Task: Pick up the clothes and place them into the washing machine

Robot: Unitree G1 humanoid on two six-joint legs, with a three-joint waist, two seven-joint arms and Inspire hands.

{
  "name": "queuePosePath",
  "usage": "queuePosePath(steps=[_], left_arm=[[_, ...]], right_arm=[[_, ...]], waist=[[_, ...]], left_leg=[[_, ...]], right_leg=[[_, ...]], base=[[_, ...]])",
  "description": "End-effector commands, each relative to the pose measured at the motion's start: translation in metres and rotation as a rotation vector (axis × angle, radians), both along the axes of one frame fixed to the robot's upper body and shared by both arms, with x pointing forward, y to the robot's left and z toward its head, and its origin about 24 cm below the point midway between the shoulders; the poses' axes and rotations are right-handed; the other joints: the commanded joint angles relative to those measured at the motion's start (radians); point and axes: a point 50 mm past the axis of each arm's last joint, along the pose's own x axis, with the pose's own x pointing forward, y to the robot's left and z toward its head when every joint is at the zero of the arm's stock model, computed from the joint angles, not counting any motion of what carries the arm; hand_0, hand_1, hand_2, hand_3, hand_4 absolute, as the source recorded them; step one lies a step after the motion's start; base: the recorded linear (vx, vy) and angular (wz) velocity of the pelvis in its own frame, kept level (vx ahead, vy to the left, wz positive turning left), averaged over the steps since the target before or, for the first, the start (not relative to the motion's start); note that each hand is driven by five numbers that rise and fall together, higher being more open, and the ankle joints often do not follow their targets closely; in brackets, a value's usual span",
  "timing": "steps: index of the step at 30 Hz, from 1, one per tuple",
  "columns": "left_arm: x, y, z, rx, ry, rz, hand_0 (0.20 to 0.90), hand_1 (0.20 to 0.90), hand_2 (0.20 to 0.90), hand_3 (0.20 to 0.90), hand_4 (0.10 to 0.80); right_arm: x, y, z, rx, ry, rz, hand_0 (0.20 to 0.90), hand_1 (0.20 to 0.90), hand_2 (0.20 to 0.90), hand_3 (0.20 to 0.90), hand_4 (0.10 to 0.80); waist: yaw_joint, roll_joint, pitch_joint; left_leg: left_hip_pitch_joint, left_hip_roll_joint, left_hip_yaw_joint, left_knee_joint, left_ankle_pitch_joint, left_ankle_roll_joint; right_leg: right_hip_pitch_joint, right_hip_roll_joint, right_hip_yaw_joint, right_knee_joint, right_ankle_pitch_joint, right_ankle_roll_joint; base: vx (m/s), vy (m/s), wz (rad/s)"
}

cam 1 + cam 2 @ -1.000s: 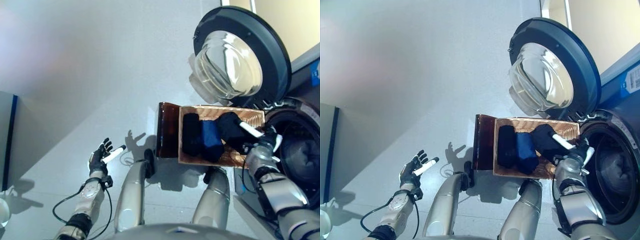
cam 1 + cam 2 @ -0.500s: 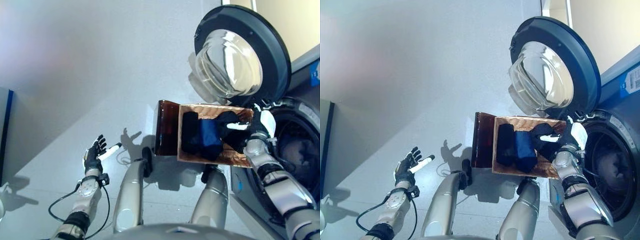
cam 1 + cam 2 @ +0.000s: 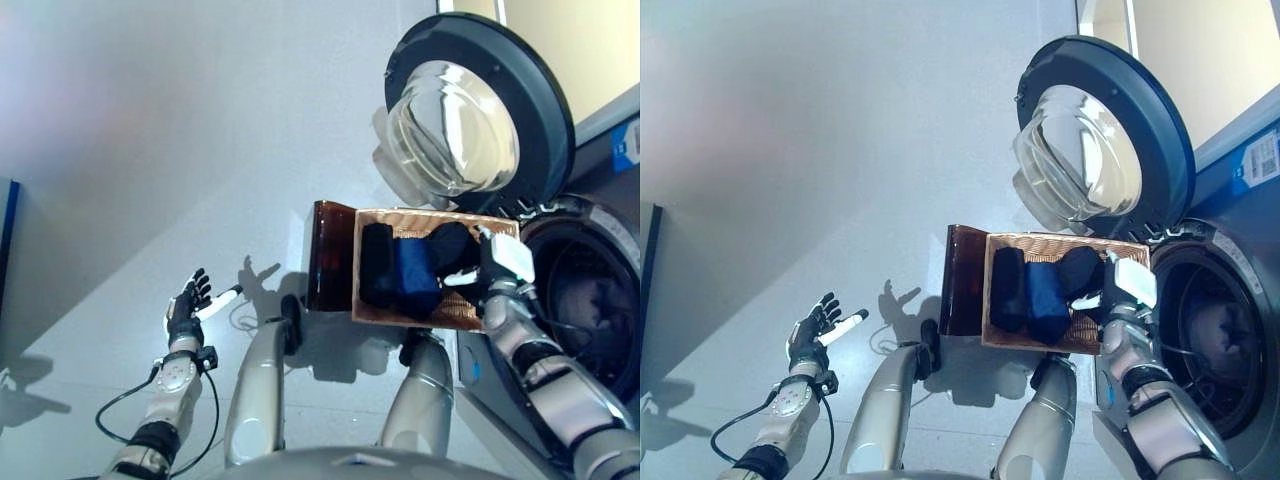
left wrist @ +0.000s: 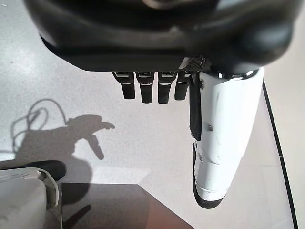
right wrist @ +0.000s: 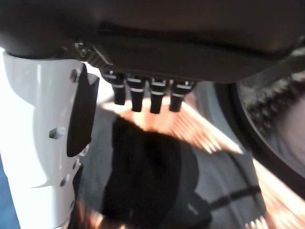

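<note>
Lowered over the basket (image 3: 1040, 246) on grey floor (image 3: 840, 150), right hand (image 3: 1118, 290) hangs released.

Both hands (image 3: 187, 305) (image 3: 1118, 289) seemingly open

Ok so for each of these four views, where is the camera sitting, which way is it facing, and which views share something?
Left eye view: on the head, looking down at the basket of clothes, open washing machine door and drum; both arms show.
Right eye view: beside it, same scene, slightly shifted.
Left wrist view: on the left wrist, looking past the open left hand at bare floor.
Right wrist view: on the right wrist, looking past the open right hand at a black garment in the basket.
Shared: the black garment shows in both eye views and the right wrist view.
</note>
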Motion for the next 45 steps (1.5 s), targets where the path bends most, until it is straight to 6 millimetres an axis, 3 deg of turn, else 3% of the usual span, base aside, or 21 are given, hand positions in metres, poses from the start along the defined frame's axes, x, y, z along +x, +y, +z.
queuePosePath(steps=[1, 12, 18, 19, 20, 21, 22, 28, 36, 45], left_arm=[[0.000, 0.030, 0.018, 0.077, -0.098, 0.113, 0.900, 0.900, 0.900, 0.900, 0.800], [-0.002, 0.033, 0.017, 0.095, -0.087, 0.125, 0.900, 0.900, 0.900, 0.900, 0.800], [-0.005, 0.036, 0.020, 0.105, -0.094, 0.111, 0.900, 0.900, 0.900, 0.900, 0.800], [-0.006, 0.037, 0.018, 0.107, -0.086, 0.113, 0.900, 0.900, 0.900, 0.900, 0.800], [-0.006, 0.037, 0.019, 0.107, -0.089, 0.113, 0.900, 0.900, 0.900, 0.900, 0.800], [-0.008, 0.039, 0.017, 0.111, -0.076, 0.117, 0.900, 0.900, 0.900, 0.900, 0.800], [-0.009, 0.040, 0.016, 0.111, -0.074, 0.118, 0.900, 0.900, 0.900, 0.900, 0.800], [-0.007, 0.037, 0.020, 0.112, -0.087, 0.089, 0.900, 0.900, 0.900, 0.900, 0.800], [0.001, 0.033, 0.033, 0.096, -0.160, 0.079, 0.900, 0.900, 0.900, 0.900, 0.800], [-0.001, 0.038, 0.032, 0.094, -0.148, 0.101, 0.900, 0.900, 0.900, 0.900, 0.800]], right_arm=[[-0.005, -0.016, 0.005, -0.072, -0.037, -0.073, 0.900, 0.900, 0.900, 0.900, 0.800], [-0.020, -0.019, -0.012, -0.124, 0.058, -0.134, 0.900, 0.900, 0.900, 0.900, 0.800], [-0.023, -0.034, -0.005, -0.223, 0.087, -0.149, 0.900, 0.900, 0.900, 0.900, 0.800], [-0.024, -0.037, -0.004, -0.238, 0.095, -0.156, 0.900, 0.900, 0.900, 0.900, 0.800], [-0.024, -0.037, -0.004, -0.238, 0.092, -0.157, 0.900, 0.900, 0.900, 0.900, 0.800], [-0.026, -0.043, 0.000, -0.278, 0.106, -0.161, 0.900, 0.900, 0.900, 0.900, 0.800], [-0.026, -0.043, -0.001, -0.279, 0.108, -0.160, 0.900, 0.900, 0.900, 0.900, 0.800], [-0.028, -0.052, 0.004, -0.380, 0.163, -0.144, 0.900, 0.900, 0.900, 0.900, 0.800], [-0.015, -0.038, 0.004, -0.359, 0.158, -0.103, 0.900, 0.900, 0.900, 0.900, 0.800], [-0.013, -0.027, -0.003, -0.288, 0.172, -0.105, 0.900, 0.900, 0.900, 0.900, 0.800]], waist=[[0.005, -0.007, -0.036], [0.021, 0.001, -0.038], [0.024, 0.007, -0.041], [0.028, 0.011, -0.045], [0.025, 0.008, -0.042], [0.027, 0.009, -0.043], [0.030, 0.012, -0.046], [0.034, 0.018, -0.043], [0.042, 0.036, -0.030], [0.045, 0.051, -0.024]], left_leg=[[-0.014, 0.049, -0.023, -0.011, 0.021, -0.103], [-0.024, 0.042, -0.021, -0.001, 0.018, -0.100], [-0.027, 0.038, -0.021, -0.005, 0.018, -0.098], [-0.019, 0.045, -0.027, 0.011, -0.018, -0.107], [-0.029, 0.038, -0.021, -0.003, 0.018, -0.098], [-0.030, 0.040, -0.022, 0.002, 0.015, -0.098], [-0.021, 0.046, -0.028, 0.015, -0.019, -0.106], [-0.037, 0.048, -0.031, 0.044, -0.029, -0.105], [-0.103, 0.050, -0.036, 0.122, -0.054, -0.099], [-0.153, 0.052, -0.041, 0.194, -0.080, -0.092]], right_leg=[[0.010, -0.024, 0.040, -0.109, 0.158, -0.026], [0.003, -0.028, 0.040, -0.101, 0.158, -0.029], [-0.007, -0.028, 0.047, -0.100, 0.161, -0.029], [-0.003, -0.023, 0.055, -0.077, 0.128, -0.017], [-0.009, -0.029, 0.048, -0.097, 0.161, -0.029], [-0.011, -0.029, 0.051, -0.092, 0.159, -0.029], [-0.006, -0.024, 0.057, -0.073, 0.127, -0.016], [-0.025, -0.024, 0.070, -0.036, 0.109, -0.022], [-0.098, -0.018, 0.097, 0.048, 0.071, -0.034], [-0.162, -0.017, 0.125, 0.131, 0.033, -0.047]], base=[[0.000, 0.000, 0.00], [0.002, 0.002, 0.02], [0.015, -0.001, 0.00], [0.000, 0.000, 0.00], [0.000, 0.000, 0.00], [0.000, 0.000, 0.00], [0.089, -0.009, 0.02], [0.014, -0.001, 0.00], [-0.030, -0.001, -0.01], [-0.012, -0.001, -0.01]])
